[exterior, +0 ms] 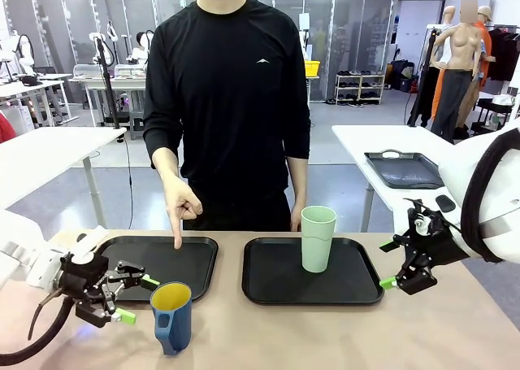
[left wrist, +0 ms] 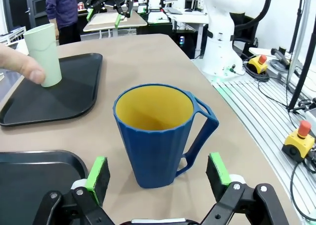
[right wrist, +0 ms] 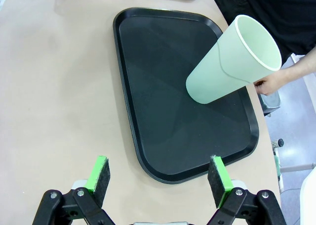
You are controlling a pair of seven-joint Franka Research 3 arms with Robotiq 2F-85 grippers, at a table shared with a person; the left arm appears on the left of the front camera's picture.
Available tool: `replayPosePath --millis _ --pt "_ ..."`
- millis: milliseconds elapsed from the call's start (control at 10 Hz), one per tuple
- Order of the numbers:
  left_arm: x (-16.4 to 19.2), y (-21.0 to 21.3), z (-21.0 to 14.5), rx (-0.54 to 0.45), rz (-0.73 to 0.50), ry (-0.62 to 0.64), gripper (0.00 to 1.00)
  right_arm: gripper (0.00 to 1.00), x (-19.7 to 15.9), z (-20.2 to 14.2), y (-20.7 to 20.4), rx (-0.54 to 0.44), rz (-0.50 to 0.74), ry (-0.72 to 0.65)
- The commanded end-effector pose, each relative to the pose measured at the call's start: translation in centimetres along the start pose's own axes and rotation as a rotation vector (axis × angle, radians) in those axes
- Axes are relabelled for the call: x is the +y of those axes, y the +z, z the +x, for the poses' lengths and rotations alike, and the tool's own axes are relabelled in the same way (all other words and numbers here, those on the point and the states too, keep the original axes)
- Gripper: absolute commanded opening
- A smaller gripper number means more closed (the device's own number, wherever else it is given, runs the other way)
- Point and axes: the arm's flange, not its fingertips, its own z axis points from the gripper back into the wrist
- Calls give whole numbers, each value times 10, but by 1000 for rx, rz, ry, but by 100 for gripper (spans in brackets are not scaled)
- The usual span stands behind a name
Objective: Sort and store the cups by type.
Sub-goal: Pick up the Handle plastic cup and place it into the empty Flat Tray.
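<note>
Nearest the robot, the left pincer (exterior: 130,293) sits low over the tabletop (exterior: 325,337) at the near left, its green-padded fingers (left wrist: 97,172) spread wide and holding nothing. The blue mug (exterior: 171,315) with the yellow inside stands upright on the bare tabletop just beyond those fingertips, in front of the left tray (exterior: 199,260), not yet between the pads; in the left wrist view the mug (left wrist: 160,133) stands ahead of the gap, its handle turned toward the right-hand pad. The right pincer (exterior: 392,263) hovers at the right edge of the right tray (exterior: 268,285), likewise wide open and empty, its fingers (right wrist: 220,179) hanging over the tray's near rim in its own wrist view. Farther on, the pale green tumbler (exterior: 318,237) stands upright on the right tray, near the middle of its width, well apart from both pincers. At the far side, a person's hand (exterior: 180,206) points one finger down onto the far rim of the left tray, which is bare.
</note>
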Motion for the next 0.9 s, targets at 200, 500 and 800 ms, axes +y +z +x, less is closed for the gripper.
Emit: replayPosePath --millis 200,500,800 --pt "7 -16 -16 -92 -2 -11 100 100 0 0 -1 1 -1 4" --pt "10 -28 -23 -126 -3 -14 100 100 0 0 -1 1 -1 4" --pt "10 -43 -29 -154 -23 -14 100 100 0 0 -1 1 -1 4"
